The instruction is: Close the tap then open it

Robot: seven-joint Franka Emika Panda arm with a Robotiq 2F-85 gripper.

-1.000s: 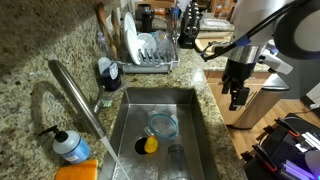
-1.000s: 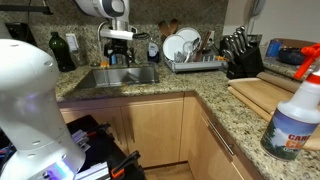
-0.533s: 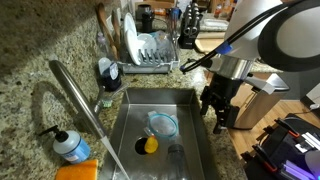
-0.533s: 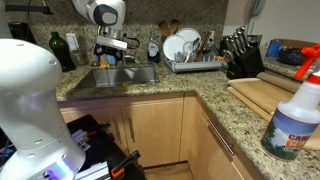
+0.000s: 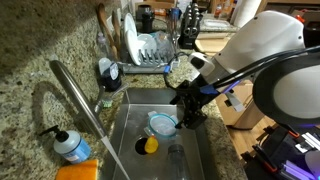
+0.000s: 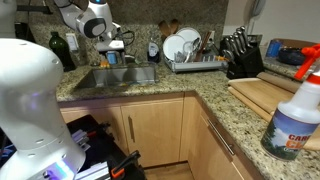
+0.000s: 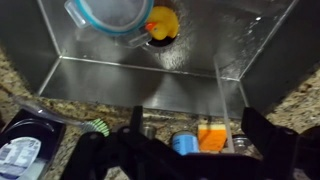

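The tap is a long slender brushed-steel faucet that rises from the granite counter and slants over the sink. In the wrist view its running water shows as a thin line across the basin wall. My gripper hangs over the sink's middle, well apart from the tap, with its fingers spread and nothing between them. It also shows in the wrist view and in an exterior view.
In the sink lie a blue-rimmed clear bowl and a yellow rubber duck. A soap bottle with blue liquid and an orange sponge sit by the tap's base. A dish rack stands behind the sink.
The arm has swung from above the counter beside the sink to over the basin, closer to the tap. The gripper stays open.
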